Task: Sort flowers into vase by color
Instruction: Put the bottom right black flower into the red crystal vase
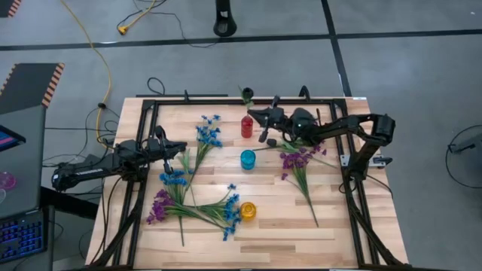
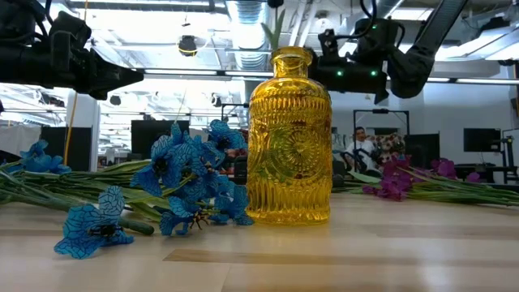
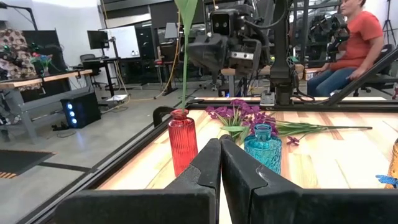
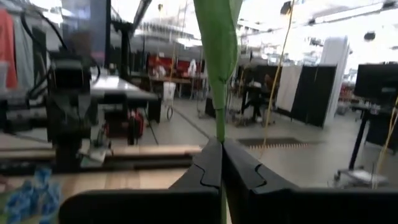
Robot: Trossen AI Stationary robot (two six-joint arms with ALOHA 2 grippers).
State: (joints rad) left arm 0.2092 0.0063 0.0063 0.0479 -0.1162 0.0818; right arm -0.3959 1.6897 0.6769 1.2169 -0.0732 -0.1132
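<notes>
My right gripper (image 1: 253, 115) is shut on a thin green stem (image 3: 184, 68) with a dark bud at its top (image 1: 246, 93). The stem stands upright over the red vase (image 1: 247, 126), and its lower end is at the vase's mouth (image 3: 180, 112). My left gripper (image 1: 183, 147) is shut and empty above the table's left part, pointing at the vases. Blue sprigs (image 1: 208, 134) and purple sprigs (image 1: 300, 158) lie flat on the table. A blue vase (image 1: 248, 159) stands mid-table and a yellow vase (image 1: 248, 211) stands nearer. My right gripper pinches the stem (image 4: 220, 134) between its two fingers, below a long green leaf (image 4: 219, 37). The fingers are level, come from the table's right side and lie across the stem. The stem stands upright and runs on below the fingers down to the red vase's mouth.
More blue sprigs (image 1: 175, 181) and purple sprigs (image 1: 160, 207) lie at the near left, crossing by the yellow vase (image 2: 290, 138). A black frame (image 1: 143, 113) borders the table. A person (image 3: 354, 43) sits beyond the right side.
</notes>
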